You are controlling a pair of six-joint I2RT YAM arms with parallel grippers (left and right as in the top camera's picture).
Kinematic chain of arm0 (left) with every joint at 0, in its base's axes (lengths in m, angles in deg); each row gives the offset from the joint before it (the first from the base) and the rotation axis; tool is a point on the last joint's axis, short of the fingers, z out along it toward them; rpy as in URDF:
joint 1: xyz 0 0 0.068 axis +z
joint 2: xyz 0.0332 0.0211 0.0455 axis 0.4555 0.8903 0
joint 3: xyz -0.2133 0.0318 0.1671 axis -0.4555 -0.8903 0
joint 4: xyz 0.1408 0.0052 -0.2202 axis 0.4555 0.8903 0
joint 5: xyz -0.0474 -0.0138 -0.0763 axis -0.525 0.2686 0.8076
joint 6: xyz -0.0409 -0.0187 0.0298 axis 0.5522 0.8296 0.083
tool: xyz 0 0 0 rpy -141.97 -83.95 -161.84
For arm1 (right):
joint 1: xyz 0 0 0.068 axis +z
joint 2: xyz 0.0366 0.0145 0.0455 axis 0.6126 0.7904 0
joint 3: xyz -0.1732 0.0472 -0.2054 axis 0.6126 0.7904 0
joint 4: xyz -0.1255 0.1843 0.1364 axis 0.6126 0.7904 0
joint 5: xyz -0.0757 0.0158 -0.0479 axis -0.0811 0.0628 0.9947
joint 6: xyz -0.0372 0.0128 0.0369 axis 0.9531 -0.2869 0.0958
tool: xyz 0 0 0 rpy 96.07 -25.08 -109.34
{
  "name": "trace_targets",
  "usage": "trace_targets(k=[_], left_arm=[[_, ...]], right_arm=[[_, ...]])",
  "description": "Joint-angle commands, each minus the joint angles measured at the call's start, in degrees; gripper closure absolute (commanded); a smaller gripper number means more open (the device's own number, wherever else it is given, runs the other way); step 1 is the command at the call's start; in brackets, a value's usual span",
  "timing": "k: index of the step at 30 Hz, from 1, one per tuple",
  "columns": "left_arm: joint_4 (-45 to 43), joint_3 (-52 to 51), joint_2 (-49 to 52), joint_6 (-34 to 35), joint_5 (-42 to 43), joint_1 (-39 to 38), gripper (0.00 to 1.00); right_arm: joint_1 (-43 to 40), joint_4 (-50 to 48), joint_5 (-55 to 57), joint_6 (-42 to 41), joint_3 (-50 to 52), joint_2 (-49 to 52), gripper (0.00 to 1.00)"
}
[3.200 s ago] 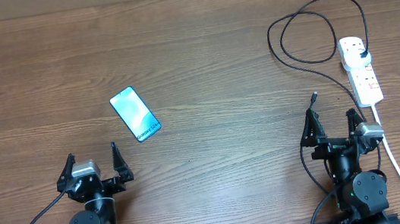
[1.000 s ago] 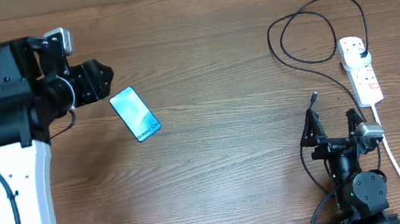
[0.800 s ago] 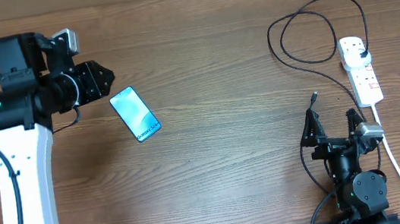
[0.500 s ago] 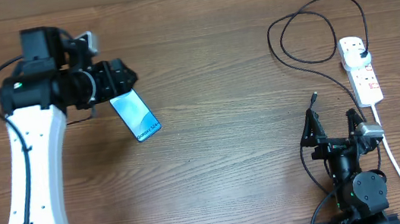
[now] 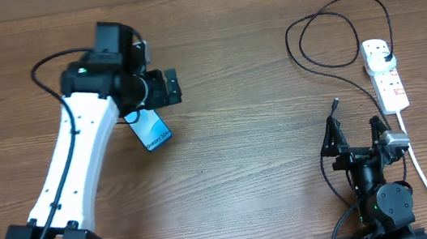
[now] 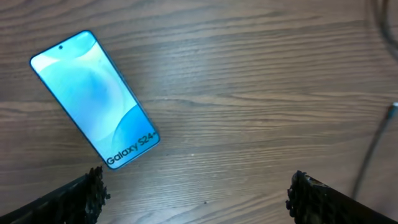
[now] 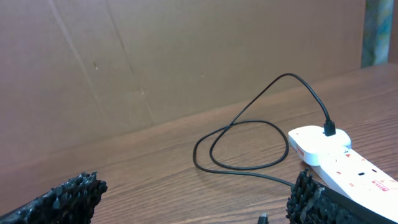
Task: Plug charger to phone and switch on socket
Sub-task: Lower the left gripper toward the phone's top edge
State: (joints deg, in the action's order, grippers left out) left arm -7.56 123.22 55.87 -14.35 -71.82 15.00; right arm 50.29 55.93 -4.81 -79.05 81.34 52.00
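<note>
The phone [image 5: 152, 132] lies flat on the table at the left, blue-teal screen up. It fills the upper left of the left wrist view [image 6: 93, 99]. My left gripper [image 5: 165, 88] hovers open and empty just up and right of it, and its arm covers the phone's top end. In the wrist view the left gripper [image 6: 196, 190] has its fingers wide apart. The charger [image 5: 334, 35] loops at the far right, its connector tip [image 5: 334, 105] loose on the table and its plug [image 5: 386, 56] in the socket [image 5: 385, 75]. My right gripper [image 5: 355, 133] rests open near the tip.
The socket's thick white cord [image 5: 426, 179] runs down the right edge past the right arm's base. The right wrist view shows the charger loop [image 7: 242, 143], the socket [image 7: 339, 158] and a brown cardboard wall [image 7: 155, 56] behind the table.
My left arm has risen from its rest pose, swung in from the far left and moved right over the phone. The phone, the charger and the right arm have not moved.
</note>
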Motion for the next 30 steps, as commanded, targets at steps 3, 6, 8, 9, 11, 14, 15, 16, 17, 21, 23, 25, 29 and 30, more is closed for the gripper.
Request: trace_targets(k=[3,6,8,9,11,14,15,16,17,21,23,25,29,30], left_arm=[[-0.87,1.51,2.54,2.67,-4.74,-3.74,0.03],[-1.07,1.51,4.76,4.04,-6.47,-6.84,0.00],[-0.24,1.51,6.58,6.01,-11.19,-8.61,0.00],[0.33,1.51,7.91,7.32,-15.52,-9.49,0.00],[0.66,1.51,9.55,9.20,-20.44,-10.03,0.01],[-0.66,1.51,12.41,12.76,-24.24,-9.20,0.01],[-1.77,1.51,13.38,13.33,-23.80,-8.33,0.00],[-2.62,1.51,14.16,13.70,-23.17,-7.45,0.00],[-3.54,1.51,15.04,13.90,-22.08,-6.23,0.00],[-4.15,1.51,17.22,13.94,-16.17,-0.92,0.00],[-3.89,1.51,17.66,13.92,-15.56,1.42,0.00],[-3.93,1.51,17.86,13.14,-15.56,3.78,0.01],[-4.11,1.51,17.86,11.93,-15.56,7.17,0.00],[-4.31,1.51,17.92,11.74,-15.61,7.80,0.00]], right_arm=[[0.44,-0.33,0.79,0.17,0.59,-0.13,0.00],[0.44,-0.33,0.79,0.17,0.59,-0.13,0.00],[0.44,-0.33,0.79,0.17,0.59,-0.13,0.00],[0.44,-0.33,0.76,0.17,0.59,-0.13,0.00],[0.44,-0.33,0.79,0.17,0.59,-0.13,0.00],[0.44,-0.33,0.76,0.17,0.59,-0.13,0.00],[0.44,-0.31,0.79,0.17,0.59,-0.13,0.00],[0.44,-0.33,0.79,0.17,0.59,-0.13,0.00],[0.44,-0.31,0.79,0.17,0.59,-0.13,0.00],[0.44,-0.33,0.79,0.17,0.59,-0.13,0.00],[0.44,-0.33,0.79,0.17,0.59,-0.13,0.00],[0.44,-0.33,0.79,0.17,0.59,-0.13,0.00],[0.44,-0.33,0.79,0.17,0.59,-0.13,0.00],[0.44,-0.33,0.79,0.17,0.59,-0.13,0.00]])
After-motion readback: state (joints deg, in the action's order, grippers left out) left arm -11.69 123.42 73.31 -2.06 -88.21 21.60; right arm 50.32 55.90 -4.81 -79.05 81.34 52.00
